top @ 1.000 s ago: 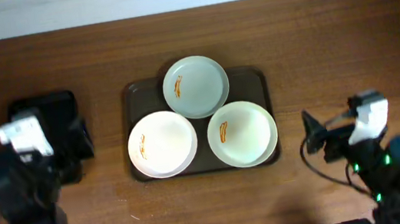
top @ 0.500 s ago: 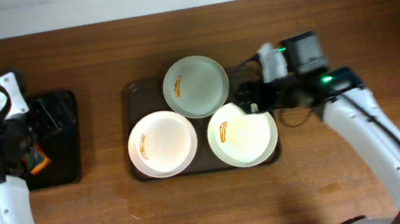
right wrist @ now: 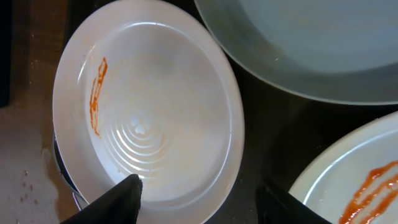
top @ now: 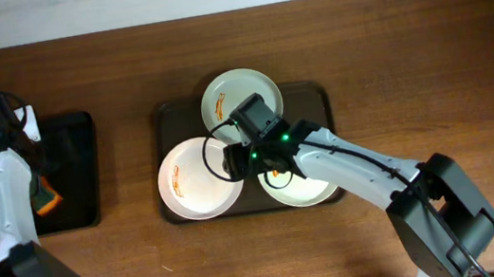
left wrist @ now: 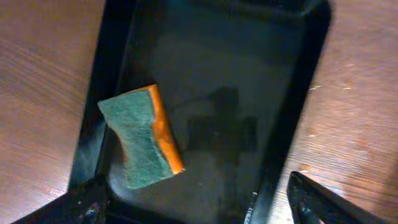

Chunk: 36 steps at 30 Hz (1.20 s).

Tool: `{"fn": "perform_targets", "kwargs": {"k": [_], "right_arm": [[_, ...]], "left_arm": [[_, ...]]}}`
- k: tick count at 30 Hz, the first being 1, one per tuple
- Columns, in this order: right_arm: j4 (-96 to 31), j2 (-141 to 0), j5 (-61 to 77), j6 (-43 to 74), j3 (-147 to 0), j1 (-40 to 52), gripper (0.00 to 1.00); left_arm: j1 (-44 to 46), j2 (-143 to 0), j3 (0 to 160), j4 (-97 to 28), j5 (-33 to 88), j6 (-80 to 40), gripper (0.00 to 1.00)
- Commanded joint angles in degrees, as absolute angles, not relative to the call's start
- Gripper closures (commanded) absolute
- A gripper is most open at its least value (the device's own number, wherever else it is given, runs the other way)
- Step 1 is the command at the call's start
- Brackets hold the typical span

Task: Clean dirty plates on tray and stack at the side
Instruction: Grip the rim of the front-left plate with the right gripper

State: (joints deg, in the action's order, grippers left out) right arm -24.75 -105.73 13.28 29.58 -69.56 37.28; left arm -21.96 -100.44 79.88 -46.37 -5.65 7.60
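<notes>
Three plates sit on the dark brown tray [top: 313, 96]: a pale green one [top: 238, 87] at the back, a cream-white one [top: 190, 179] front left, and a cream-white one [top: 315, 185] front right, partly under my right arm. Each has an orange-red smear. My right gripper [top: 231, 160] is open and empty, its fingers [right wrist: 199, 202] straddling the right rim of the front-left plate [right wrist: 149, 118]. The green plate [right wrist: 311, 43] and the other white plate [right wrist: 364, 180] show beside it. My left gripper [left wrist: 199, 208] is open and empty above the black tray.
A smaller black tray [top: 74, 171] at the left holds a green-and-orange sponge [top: 45, 199], which lies at the tray's left side in the left wrist view [left wrist: 142, 137]. Bare wooden table surrounds both trays.
My right arm swung from the table's right side over the brown tray to the front-left plate. My left arm reached out over the black tray.
</notes>
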Motion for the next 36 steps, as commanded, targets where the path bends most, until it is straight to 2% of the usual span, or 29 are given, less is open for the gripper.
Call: {"fn": "perform_targets", "kwargs": {"k": [1,8,11,12,14,16,18,19,23,28,33,36], "right_arm": [[-24.6,-106.3,10.2,28.8,-70.4,37.6,0.4],[-24.6,-106.3,9.8,28.8,-70.4,37.9,0.39],[-24.6,-106.3,9.8,28.8,-70.3,37.9,0.39],[-24.6,-106.3,9.8,28.8,-70.3,37.9,0.39],[-24.6,-106.3,9.6,28.8,-70.3,37.9,0.39],[-24.6,-106.3,9.6,28.8,-70.3,37.9,0.39],[-24.6,-106.3,9.6,28.8,-70.3,37.9,0.39],[-24.6,-106.3,9.6,28.8,-70.3,37.9,0.39],[-24.6,-106.3,9.9,28.8,-70.3,37.9,0.4],[-25.7,-106.3,10.1,28.8,-70.3,37.9,0.39],[-26.0,-106.8,9.8,28.8,-70.3,40.3,0.4],[-25.5,-109.5,8.8,34.0,-70.3,41.7,0.49]], "left_arm": [[-24.8,-104.9,80.5,-45.7,-7.9,9.7,0.14],[-27.6,-114.8,80.5,-42.6,-11.9,4.8,0.16],[-27.9,-118.4,80.5,-40.8,-11.9,4.3,0.24],[-28.4,-118.7,80.5,-40.2,-11.9,2.8,0.29],[-28.7,-118.8,80.5,-39.5,-11.8,0.8,0.53],[-28.8,-118.8,80.5,-39.4,-11.9,0.8,0.67],[-28.9,-118.8,80.5,-39.4,-11.8,0.8,0.98],[-28.8,-118.8,80.6,-39.5,-11.8,0.8,1.0],[-28.1,-117.5,84.9,-45.2,-10.3,0.8,1.0],[-25.0,-111.2,96.2,-60.6,0.2,0.8,1.0],[-20.6,-107.5,96.6,-66.2,5.9,1.7,1.0],[-17.0,-107.5,96.6,-64.8,5.8,4.8,1.0]]}}
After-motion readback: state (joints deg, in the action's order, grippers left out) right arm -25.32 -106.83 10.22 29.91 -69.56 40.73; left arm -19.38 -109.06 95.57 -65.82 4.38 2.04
